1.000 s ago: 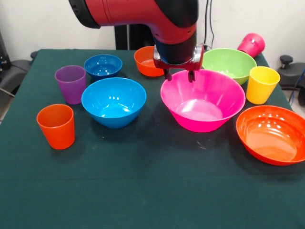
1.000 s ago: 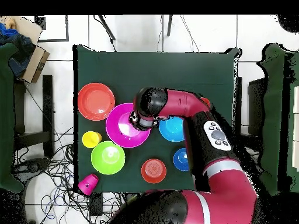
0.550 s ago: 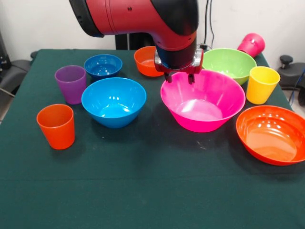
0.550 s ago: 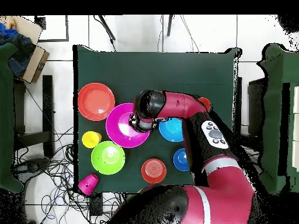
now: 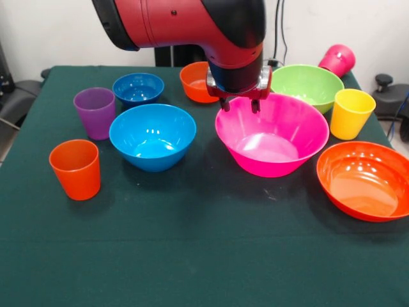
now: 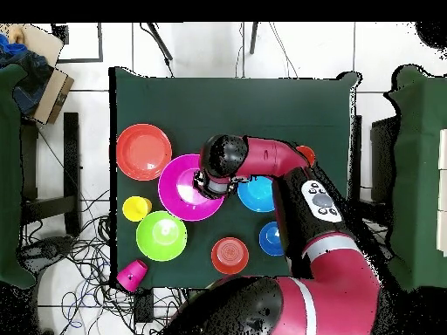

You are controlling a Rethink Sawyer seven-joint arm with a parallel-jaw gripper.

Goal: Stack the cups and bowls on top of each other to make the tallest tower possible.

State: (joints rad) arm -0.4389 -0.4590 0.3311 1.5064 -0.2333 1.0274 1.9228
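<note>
Front view: gripper (image 5: 239, 105), parted, straddles the far rim of the upright pink bowl (image 5: 275, 148).

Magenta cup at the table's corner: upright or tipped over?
Tipped. In the front view the magenta cup lies tilted at the table's far corner behind the lime green bowl, on its side, unlike the upright yellow cup.

My pincer (image 5: 239, 107) hangs over the rim of the biggest bowl (image 5: 275, 153). In the front view, a mid-sized bowl (image 5: 152, 137) sits left of it, a small bowl (image 5: 193, 84) just behind, and a wider bowl (image 5: 311, 84) and a cup (image 5: 350, 114) to the right.
</note>
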